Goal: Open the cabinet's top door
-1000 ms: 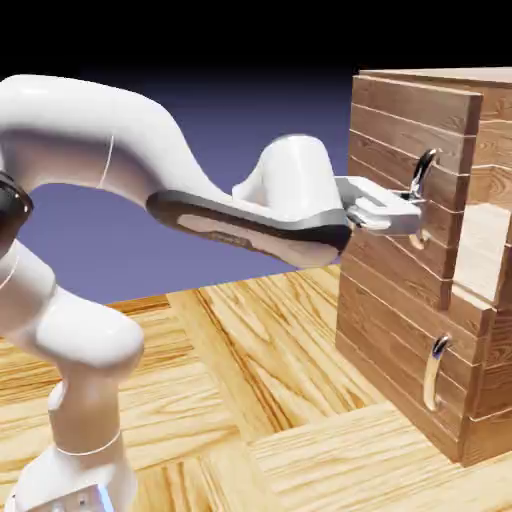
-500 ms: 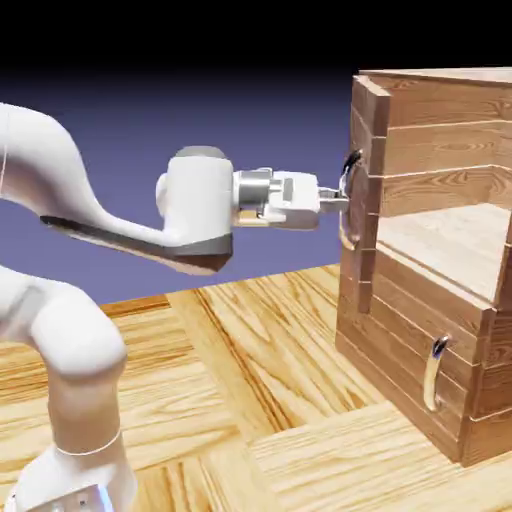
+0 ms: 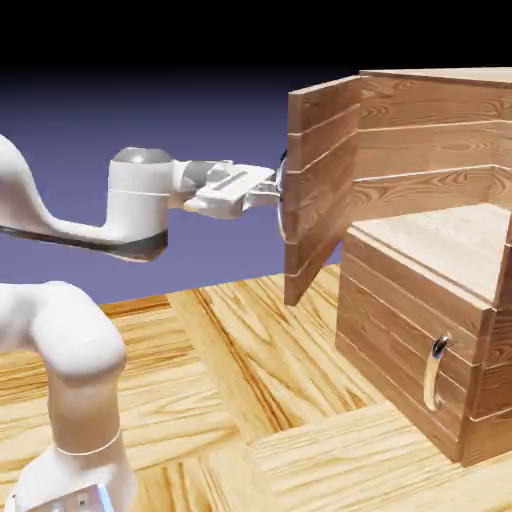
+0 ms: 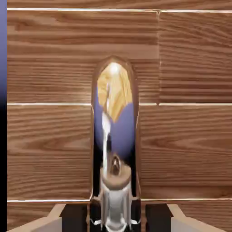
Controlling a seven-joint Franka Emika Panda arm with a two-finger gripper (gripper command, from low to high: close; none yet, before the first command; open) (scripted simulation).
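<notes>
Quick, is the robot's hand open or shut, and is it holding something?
Gripper: shut on the door's handle, with the door swung open.

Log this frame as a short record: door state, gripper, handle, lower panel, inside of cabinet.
door: swung well out from the cabinet, past halfway open
gripper: shut on the door's handle, at the door's outer face
handle: long, curved, silver; fills the middle of the hand view, between the finger tips
lower panel: shut, its small handle untouched
inside: a bare wooden shelf shows where the door stood
</notes>
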